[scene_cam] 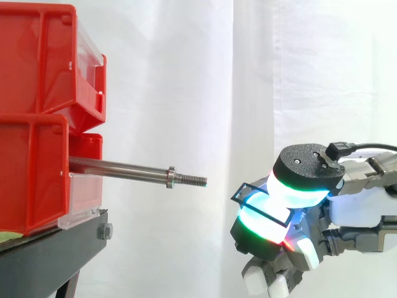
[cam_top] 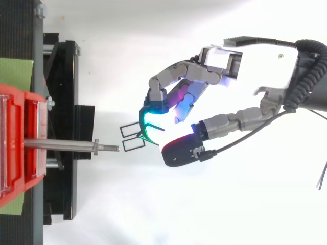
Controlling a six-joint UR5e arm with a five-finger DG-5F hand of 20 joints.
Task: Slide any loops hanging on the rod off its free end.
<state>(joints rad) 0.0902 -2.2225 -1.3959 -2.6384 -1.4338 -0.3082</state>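
Two red bins point(scene_cam: 37, 68) are stacked at the left of the side view, sitting on a black stand point(scene_cam: 56, 254) in front of the white curtain point(scene_cam: 186, 74). The rod point(scene_cam: 118, 166) pokes out level from the front of the lower bin toward the right. It has a small collar point(scene_cam: 171, 177) near its free end and a short threaded tip past that. Along the stretch I can see, the rod is bare.

The hand point(cam_top: 255, 71) comes in from the right in both views. In the side view it sits at the lower right, below the level of the rod and off to the right of the tip. Its fingers are curled in, and the glowing pads point(cam_top: 149, 122) are closed together on the loops point(cam_top: 134, 145). From above these look like two thin black wire rectangles, side by side, sticking out leftward from the pinch toward the rod. One pad glows green, the other shows a red edge, and the rest of the fingers are bent loosely behind them.

From above, the nearer loop lies just beside the threaded tip, almost in line with it. From the side the wire hangs lower than the tip and apart from it.
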